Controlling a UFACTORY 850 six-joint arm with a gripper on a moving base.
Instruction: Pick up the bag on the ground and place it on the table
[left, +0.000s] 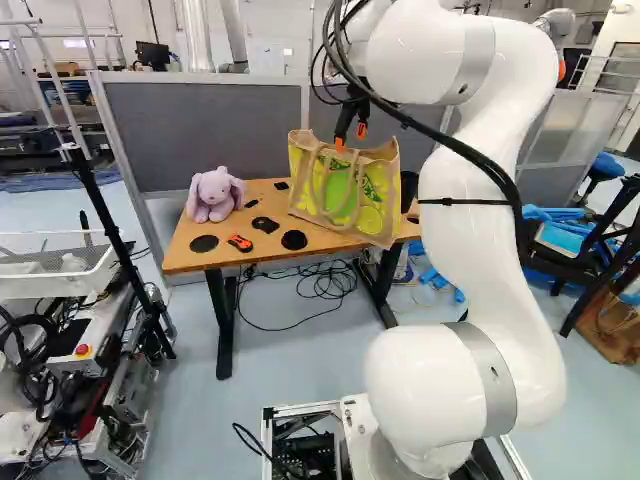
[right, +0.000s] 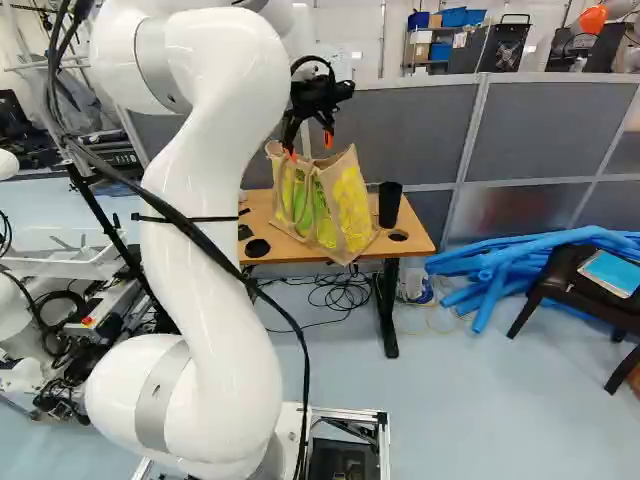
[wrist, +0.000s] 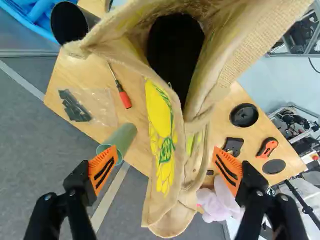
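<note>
Up on the wooden table (left: 190, 243), the bag (left: 345, 190) stands open-topped, and I've got the gripper (right: 311, 147) right over it. Fingers are spread wide, an orange pad out to either side of the bag, so it's ungripped. Wrist view shows me a red-handled screwdriver (wrist: 124, 99) and a green tube (wrist: 121, 140) near it. Black cup (right: 390, 204) just beside the bag, purple plush toy (left: 215, 195) toward the table's other end.

You're looking at a robotics lab or workshop.
Your white arm (left: 492, 210) stands near open-framed machinery (left: 132, 400) — red button (left: 83, 350), exposed wiring (left: 38, 355) — with grey partition panels (left: 200, 130), stocked shelving (right: 428, 52) and tangled floor cables (left: 335, 282) beyond.
</note>
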